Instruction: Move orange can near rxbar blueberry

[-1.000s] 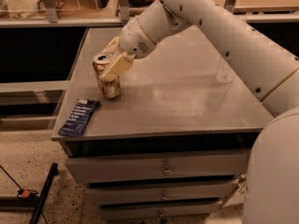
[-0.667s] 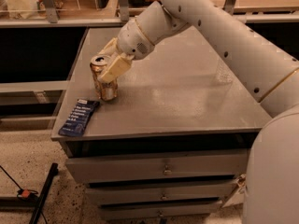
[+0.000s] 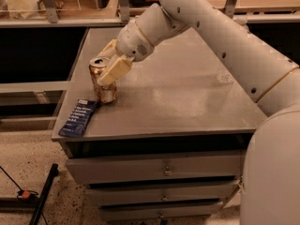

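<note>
Two things up front: the blue bar [image 3: 78, 117] lies at the table's [image 3: 187, 97] front-left edge, and the orange can [image 3: 104, 87] stands just behind it, right where I want it. My gripper [image 3: 101, 68] is opening its fingers [image 3: 115, 70] around the can, letting it stand by itself.

Item one, the orange can [image 3: 106, 91]: metal, with a glossy orange-gold body that catches glints and a silver top. The hand [image 3: 104, 68] is at the can, near the left front corner of the desk [image 3: 187, 102], and its fingers [image 3: 115, 70] are spread wide around the can. They are pale cream, matt and plastic-looking. The rxbar blueberry [image 3: 78, 117] has a dark-blue wrapper of smooth film with a slight sheen. The desk top is grey, smooth and semi-gloss, reflecting light in patches. The drawer fronts [image 3: 140, 168] are grey and matt. The arm [image 3: 225, 36] has a smooth, satin white shell. The floor [image 3: 28, 172] is speckled.
</note>
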Controlling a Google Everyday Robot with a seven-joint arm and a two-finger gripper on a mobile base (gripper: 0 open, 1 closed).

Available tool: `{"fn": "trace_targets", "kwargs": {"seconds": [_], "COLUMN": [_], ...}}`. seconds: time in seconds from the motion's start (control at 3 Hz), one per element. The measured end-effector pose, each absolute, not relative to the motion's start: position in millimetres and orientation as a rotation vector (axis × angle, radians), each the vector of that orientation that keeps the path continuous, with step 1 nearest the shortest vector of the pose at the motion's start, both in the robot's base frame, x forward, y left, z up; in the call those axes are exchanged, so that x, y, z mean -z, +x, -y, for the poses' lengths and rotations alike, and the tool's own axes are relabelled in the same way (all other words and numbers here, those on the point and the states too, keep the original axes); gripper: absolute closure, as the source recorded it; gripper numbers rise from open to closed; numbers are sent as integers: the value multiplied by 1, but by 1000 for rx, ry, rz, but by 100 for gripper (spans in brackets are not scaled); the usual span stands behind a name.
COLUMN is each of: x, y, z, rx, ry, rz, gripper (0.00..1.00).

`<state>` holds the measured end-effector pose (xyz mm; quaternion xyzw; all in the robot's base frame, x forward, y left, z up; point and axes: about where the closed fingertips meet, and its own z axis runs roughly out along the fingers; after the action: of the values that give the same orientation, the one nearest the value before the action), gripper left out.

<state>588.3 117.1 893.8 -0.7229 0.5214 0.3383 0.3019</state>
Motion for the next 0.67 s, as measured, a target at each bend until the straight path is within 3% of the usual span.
{"fn": "trace_targets", "kwargs": {"seconds": [0.33,0.67], "x": [-893,-896], "y": [588,587], "z": [-117,-117], "rx": [-888,-857], "ry": [-1933,-1975], "rz": [-1376,-1348], "gripper": [0,0]}}
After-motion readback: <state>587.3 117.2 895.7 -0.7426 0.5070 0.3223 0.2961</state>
